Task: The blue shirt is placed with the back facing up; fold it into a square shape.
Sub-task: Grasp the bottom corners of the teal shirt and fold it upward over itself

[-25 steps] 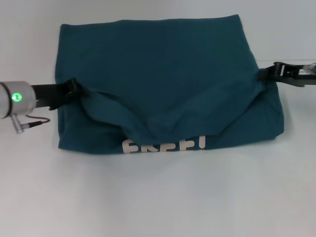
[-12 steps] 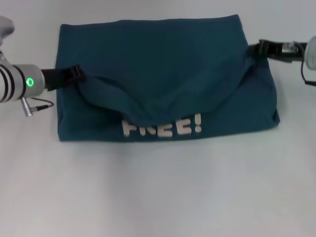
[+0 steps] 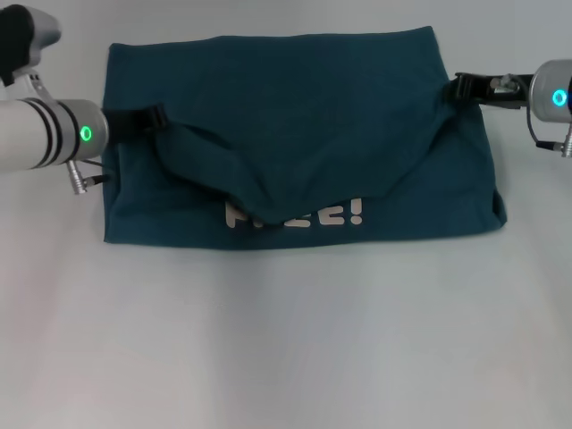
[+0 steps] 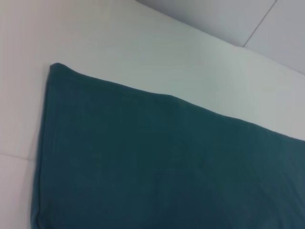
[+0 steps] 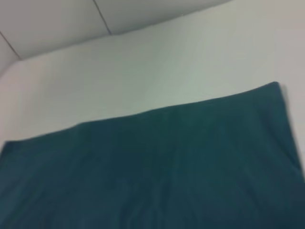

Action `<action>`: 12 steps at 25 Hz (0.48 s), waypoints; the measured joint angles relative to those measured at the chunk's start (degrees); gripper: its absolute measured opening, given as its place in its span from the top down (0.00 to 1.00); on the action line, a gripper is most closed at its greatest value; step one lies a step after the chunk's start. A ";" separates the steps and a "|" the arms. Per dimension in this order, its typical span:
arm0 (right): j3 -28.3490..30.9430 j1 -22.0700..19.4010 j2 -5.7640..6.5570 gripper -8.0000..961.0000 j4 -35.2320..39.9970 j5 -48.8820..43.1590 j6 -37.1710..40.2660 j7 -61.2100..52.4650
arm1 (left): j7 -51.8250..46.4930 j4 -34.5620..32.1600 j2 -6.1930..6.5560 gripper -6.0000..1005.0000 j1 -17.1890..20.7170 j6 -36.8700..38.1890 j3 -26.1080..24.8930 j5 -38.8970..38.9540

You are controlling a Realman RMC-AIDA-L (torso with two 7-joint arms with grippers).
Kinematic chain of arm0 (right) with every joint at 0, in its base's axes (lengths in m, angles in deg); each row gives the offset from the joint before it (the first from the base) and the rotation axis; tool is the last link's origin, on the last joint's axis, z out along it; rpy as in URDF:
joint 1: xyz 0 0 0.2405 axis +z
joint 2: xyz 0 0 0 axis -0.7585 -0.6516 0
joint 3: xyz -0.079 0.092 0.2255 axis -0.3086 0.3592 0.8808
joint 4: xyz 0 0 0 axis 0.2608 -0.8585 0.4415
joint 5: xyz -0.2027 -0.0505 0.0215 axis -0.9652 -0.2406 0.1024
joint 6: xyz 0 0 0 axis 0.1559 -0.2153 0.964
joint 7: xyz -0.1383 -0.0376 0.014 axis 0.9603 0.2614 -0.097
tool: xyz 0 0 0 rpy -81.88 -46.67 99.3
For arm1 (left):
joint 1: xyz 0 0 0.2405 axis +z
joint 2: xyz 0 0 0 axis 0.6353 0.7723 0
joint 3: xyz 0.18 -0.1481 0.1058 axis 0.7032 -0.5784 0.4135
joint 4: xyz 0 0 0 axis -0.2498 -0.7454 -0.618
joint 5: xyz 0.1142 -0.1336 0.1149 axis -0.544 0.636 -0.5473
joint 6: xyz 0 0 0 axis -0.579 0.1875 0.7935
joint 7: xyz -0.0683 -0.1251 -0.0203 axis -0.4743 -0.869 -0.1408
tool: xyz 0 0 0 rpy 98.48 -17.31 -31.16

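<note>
We see the left gripper (image 3: pixel 154 117) and right gripper (image 3: pixel 461 87) each clamped on the blue shirt's (image 3: pixel 295 107) raised fold, fabric sagging between their jaws.

looks like a lab or test room, not a home: a plain white table (image 3: pixel 286 340) with nothing homely on it, pale bare wall panels (image 4: pixel 267 24) with thin seams behind, and two robot arms reaching over the surface.

Near counter (image 3: pixel 286 349): bare, open for passage.
Far half: blue shirt (image 3: pixel 295 98) covers it, both sides flanked by arms.
</note>
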 joint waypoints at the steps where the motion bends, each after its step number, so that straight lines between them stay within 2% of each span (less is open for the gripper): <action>1: -0.92 0.11 -0.07 0.93 -0.47 0.00 -1.06 0.00 | -0.02 1.56 -0.01 0.94 -0.59 -2.47 0.77 -0.03; 5: -3.31 0.47 -0.41 0.92 -1.06 0.00 -3.41 0.02 | -0.04 2.06 -0.37 0.94 -0.88 -3.91 0.84 -0.05; 12: -3.67 2.11 -0.27 0.91 -0.73 0.01 -3.43 -0.31 | -2.18 0.45 -0.71 0.94 -0.25 -4.44 0.75 0.02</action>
